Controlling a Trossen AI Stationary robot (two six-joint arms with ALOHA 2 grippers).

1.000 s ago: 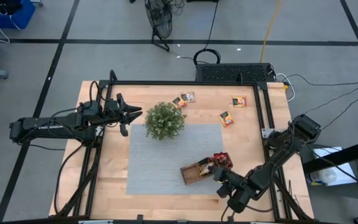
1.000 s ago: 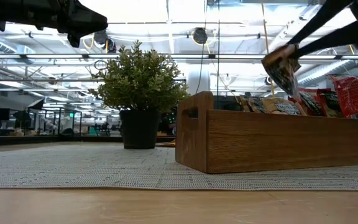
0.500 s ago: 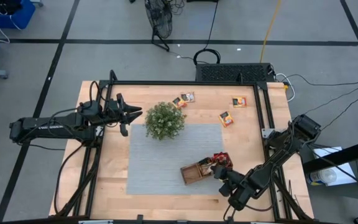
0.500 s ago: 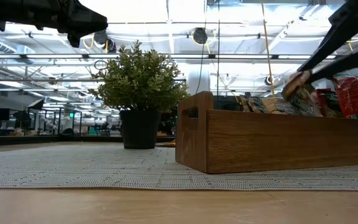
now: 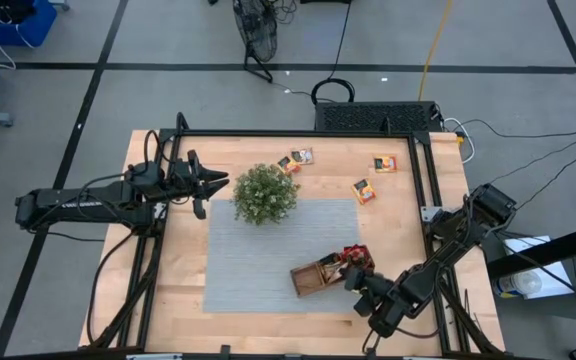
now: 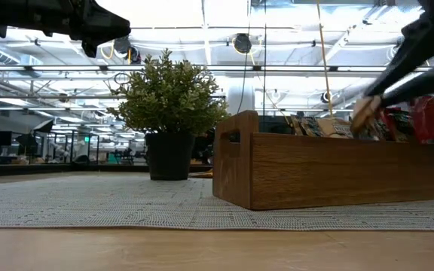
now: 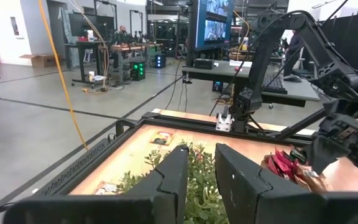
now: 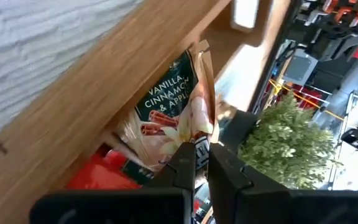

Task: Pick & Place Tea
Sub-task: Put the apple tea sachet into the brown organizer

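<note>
A brown wooden tray [image 5: 313,279] stands on the grey mat [image 5: 258,255] near the table's front, with red tea sachets [image 5: 358,257] at its right end. My right gripper [image 8: 202,157] is shut on a cream and dark green tea sachet [image 8: 173,115] and holds it at the tray's rim [image 6: 364,113]. Three more groups of tea sachets [image 5: 296,159] [image 5: 384,163] [image 5: 364,190] lie on the bare wood at the back. My left gripper [image 5: 215,182] hangs open, level, left of the potted plant [image 5: 265,193]. My right gripper pinches the sachet's one short edge [image 8: 197,143] between its two fingertips. The fingers slant down from the table's near right side. The sachet sticks out beyond the fingertips, tilted, over the tray's inside among the other sachets [image 6: 330,126]; I cannot tell whether it touches them.
The plant's pot [image 6: 169,156] stands on the mat's far left corner. The tray's near wall [image 8: 73,124] is close below my right gripper. Black frame rails [image 5: 423,170] run along the table's edges.
My right gripper has gone down toward the tray and tipped a little. The sachet has come from well above the tray's rim down to the rim, among the other sachets.
</note>
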